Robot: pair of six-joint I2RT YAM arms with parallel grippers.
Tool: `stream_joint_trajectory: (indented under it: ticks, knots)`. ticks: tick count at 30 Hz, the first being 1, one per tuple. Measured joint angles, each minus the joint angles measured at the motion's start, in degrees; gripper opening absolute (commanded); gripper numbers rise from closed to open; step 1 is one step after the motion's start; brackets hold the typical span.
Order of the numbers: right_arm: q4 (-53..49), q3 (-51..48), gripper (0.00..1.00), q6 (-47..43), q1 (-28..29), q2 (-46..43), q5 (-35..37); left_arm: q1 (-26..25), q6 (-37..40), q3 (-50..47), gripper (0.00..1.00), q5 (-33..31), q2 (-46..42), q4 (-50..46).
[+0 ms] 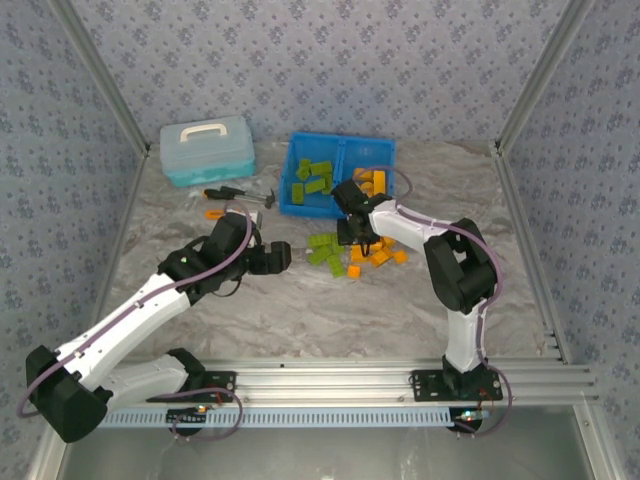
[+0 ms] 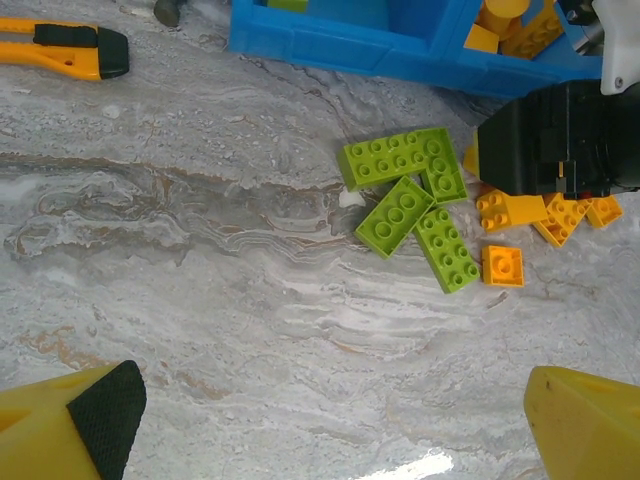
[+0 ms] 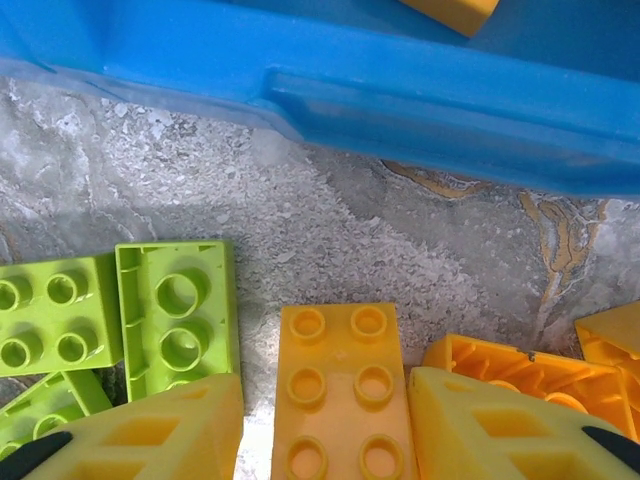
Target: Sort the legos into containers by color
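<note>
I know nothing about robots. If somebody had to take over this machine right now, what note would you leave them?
Left tool: open, empty, hovering over the table beside the loose bricks.
Right tool: open, lowered astride one orange brick, a gap showing on one side.
Things: blue bin at the back; loose green bricks and loose orange bricks just in front of it.
Done: sorted greens lie in the bin's left compartment, sorted oranges in the right.
Left: the loose pile, by colour.
</note>
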Motion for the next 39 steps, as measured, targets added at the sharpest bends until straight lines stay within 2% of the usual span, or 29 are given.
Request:
stream_joint_trajectory:
  ticks: [8, 14, 20, 26, 31, 34, 39]
  knots:
    - [-0.66, -0.15, 0.43, -0.04, 0.02, 0.22, -0.42, 0.0, -0.33, 0.0, 0.99, -0.22, 0.0, 0.2]
    - [-1.62, 0.13, 0.33, -0.24, 0.02, 0.37, -0.42, 0.0, -0.92, -0.07, 0.99, -0.63, 0.0, 0.22]
    - [-2.95, 0.28, 0.32, -0.22, 0.15, -0.26, -0.63, 0.0, -1.36, -0.22, 0.99, -1.29, 0.0, 0.2]
    - [-6.19, 0.87, 0.32, -0.46, 0.96, -9.42, 0.48, 0.0, -1.38, -0.22, 0.99, -1.31, -0.31, 0.2]
    - [-5.77, 9.35, 0.32, -2.47, -1.33, -14.49, 3.41, 0.0, -1.44, -0.22, 0.99, -1.29, -1.11, 0.31]
    - [-4.7, 16.5, 0.32, -3.78, -5.09, -10.84, 4.17, 0.0, -2.03, -0.26, 0.99, -1.22, -1.22, 0.52]
    - [-5.25, 30.75, 0.38, -5.75, -9.62, 3.85, 4.09, -0.26, -3.15, -0.5, 0.99, -0.46, -1.31, 0.94]
